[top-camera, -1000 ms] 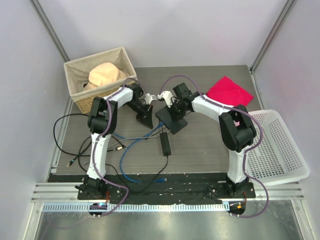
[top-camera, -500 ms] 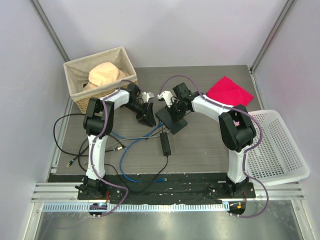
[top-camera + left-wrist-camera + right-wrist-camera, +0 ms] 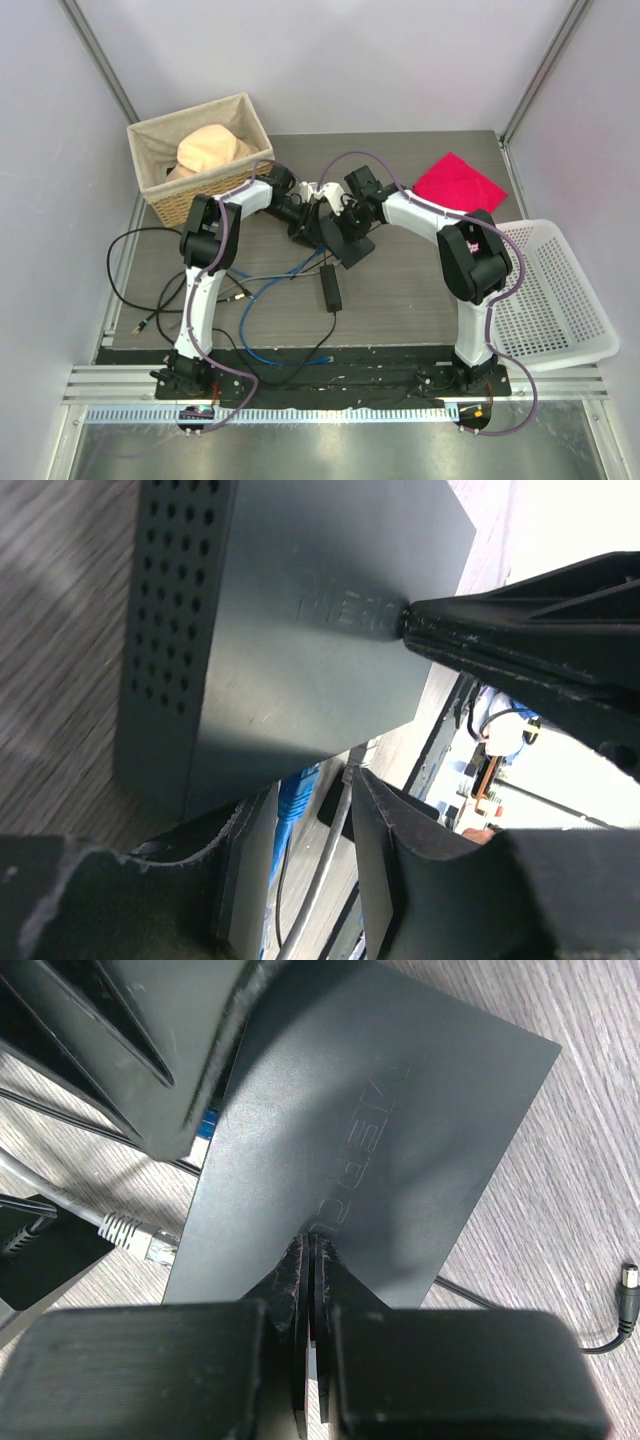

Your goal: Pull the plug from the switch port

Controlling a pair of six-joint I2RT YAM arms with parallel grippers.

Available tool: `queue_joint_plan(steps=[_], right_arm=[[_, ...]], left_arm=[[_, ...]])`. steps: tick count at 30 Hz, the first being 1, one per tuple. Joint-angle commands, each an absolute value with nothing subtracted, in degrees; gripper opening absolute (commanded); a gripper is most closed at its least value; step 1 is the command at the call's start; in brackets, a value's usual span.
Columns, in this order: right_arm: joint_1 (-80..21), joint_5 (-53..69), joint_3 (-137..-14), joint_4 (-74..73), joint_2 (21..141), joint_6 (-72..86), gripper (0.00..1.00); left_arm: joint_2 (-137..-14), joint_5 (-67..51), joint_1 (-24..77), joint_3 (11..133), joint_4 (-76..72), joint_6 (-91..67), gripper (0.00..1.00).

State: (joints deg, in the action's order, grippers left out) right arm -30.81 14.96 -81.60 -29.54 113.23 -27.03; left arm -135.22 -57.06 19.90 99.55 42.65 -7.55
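Spread on the left gripper [image 3: 315, 815], straddling a blue plug [image 3: 294, 802] and a grey cable [image 3: 328, 865] at the socket edge of the switch [image 3: 300, 650]; cannot tell whether touching either. Pressed together on the right gripper [image 3: 311, 1248], tips down on the switch's flat top by the embossed lettering. Left of those shut jaws, a loose grey plug [image 3: 150, 1244] on the table [image 3: 570, 1190], just beside the switch's edge.

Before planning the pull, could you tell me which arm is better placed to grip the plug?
Probably left. The left gripper is open around the blue plug at the switch edge; the right gripper is shut, pressing on its top.
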Motion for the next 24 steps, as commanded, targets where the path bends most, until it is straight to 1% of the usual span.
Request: queue_joint_plan(steps=[1,4,5,7,8,13,14,16,20,24], right_arm=[[-32.08,11.78,-77.78,-34.63,118.3,-28.13,0.01],[-32.08,11.78,-77.7,-34.54,118.3,-28.04,0.01],[-32.17,11.78,-77.7,-34.45,118.39,-28.04,0.01],[-32.17,11.78,-77.7,-34.45,118.48,-28.04,0.01],[-32.17,11.78,-77.7,-34.37,118.39,-28.04,0.01],[-32.17,11.51,-77.52,-34.1,118.39,-28.21,0.01],[-32.17,11.51,-77.52,-34.01,118.39,-28.21,0.01],[-32.17,11.43,-77.61,-34.1,118.48,-28.13,0.01],[-32.34,11.25,-77.61,-34.1,118.56,-28.12,0.01],[-32.43,10.99,-77.52,-34.1,118.48,-28.21,0.01]], left_arm=[[-137.37,-54.93,20.65,101.25,40.34,-7.38,0.39],[-137.72,-53.97,21.35,101.78,39.91,-7.64,0.36],[-137.9,-53.79,21.44,102.21,39.64,-7.91,0.3],[-138.51,-53.96,21.88,102.74,39.46,-8.09,0.24],[-138.52,-54.23,21.97,102.92,39.29,-8.17,0.17],[-138.6,-54.06,22.06,103.09,39.11,-8.17,0.09],[-138.43,-53.53,22.06,103.1,39.11,-8.35,0.05],[-138.17,-52.91,22.06,103.01,39.02,-8.44,0.0],[-137.02,-52.64,21.97,103.88,39.55,-9.4,0.0],[-136.58,-54.58,21.71,105.82,45.16,-6.26,0.0]])
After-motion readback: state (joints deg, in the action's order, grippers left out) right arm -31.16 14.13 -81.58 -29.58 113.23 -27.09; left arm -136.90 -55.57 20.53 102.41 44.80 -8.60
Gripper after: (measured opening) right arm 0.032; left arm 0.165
